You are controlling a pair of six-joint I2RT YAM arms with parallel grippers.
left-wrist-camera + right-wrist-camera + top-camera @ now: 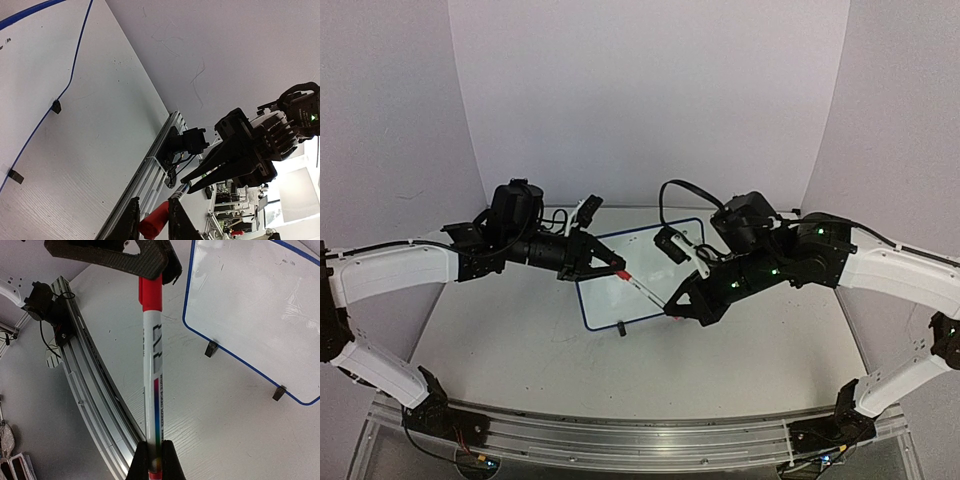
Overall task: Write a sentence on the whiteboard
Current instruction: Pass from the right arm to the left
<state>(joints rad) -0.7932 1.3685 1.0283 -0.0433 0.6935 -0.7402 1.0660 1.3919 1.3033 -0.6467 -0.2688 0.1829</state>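
Marker [151, 365]: left gripper [618, 268] clamping red cap [150, 292], right gripper [672, 307] grasping tail; hanging near whiteboard [610, 298] edge.

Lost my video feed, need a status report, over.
Left claw shut on the red cap. Right claw shut on the marker tail end. No writing on the whiteboard yet. Nothing in the way.

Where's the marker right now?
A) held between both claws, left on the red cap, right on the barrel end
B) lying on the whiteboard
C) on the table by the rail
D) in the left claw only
A: the left claw is shut on the red cap, the right claw grips the other end of the marker, and it spans the gap between them.
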